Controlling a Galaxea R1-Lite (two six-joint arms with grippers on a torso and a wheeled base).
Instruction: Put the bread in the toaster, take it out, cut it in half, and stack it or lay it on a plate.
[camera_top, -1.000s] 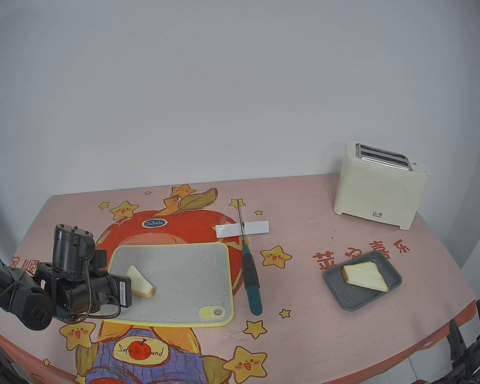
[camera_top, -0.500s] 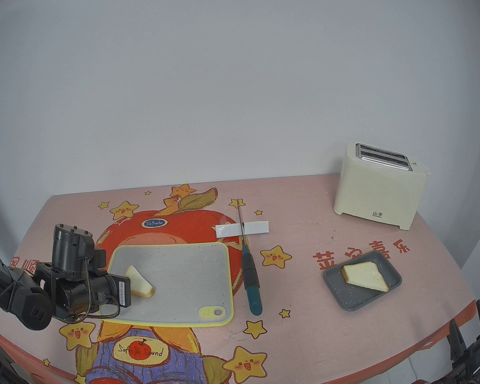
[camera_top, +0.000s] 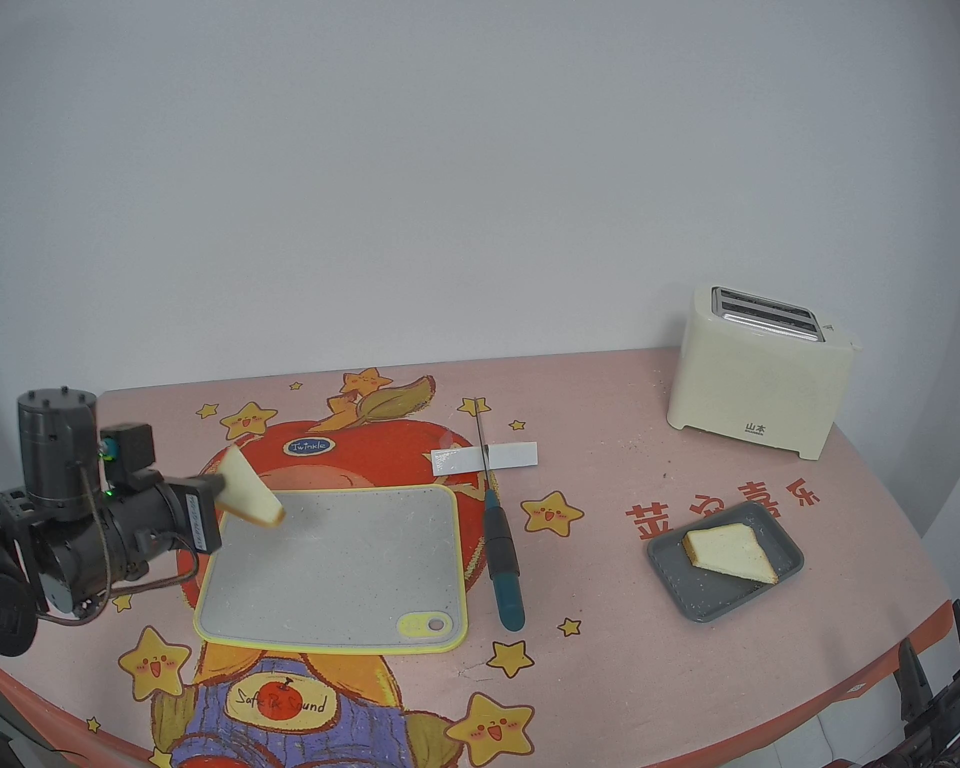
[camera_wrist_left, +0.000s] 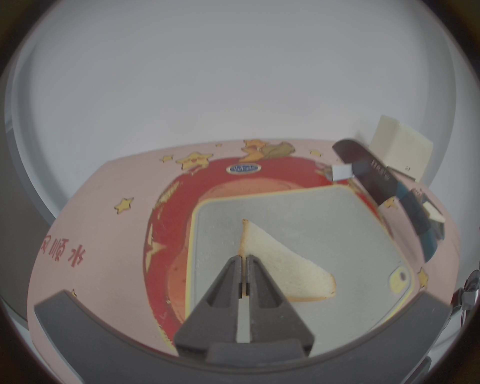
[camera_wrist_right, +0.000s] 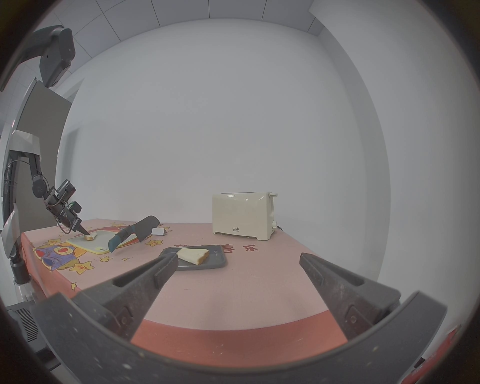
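Half a second ago the bread half lies flat on the left part of the cutting board, with the left tool low around it. Now the left arm sits higher and farther toward the table's left edge, and the triangular piece hangs clear of the board, above its far left corner. Nothing else on the table has shifted

The knife lies on the table just beside the board's right edge, its teal handle toward the robot and its thin blade pointing at the wall, crossing a white strip. It lies between the board and the grey plate, which sits well to the right near the table's front edge and carries the second bread half. The cream toaster stands behind the plate, close to the wall. The right tool hangs off the table's right end with its fingers spread wide and nothing between them

In the left wrist view the left tool is pressed together on one edge of the bread half, pinching it near a corner; the slice juts out forward past the fingertips, with the grey board under it
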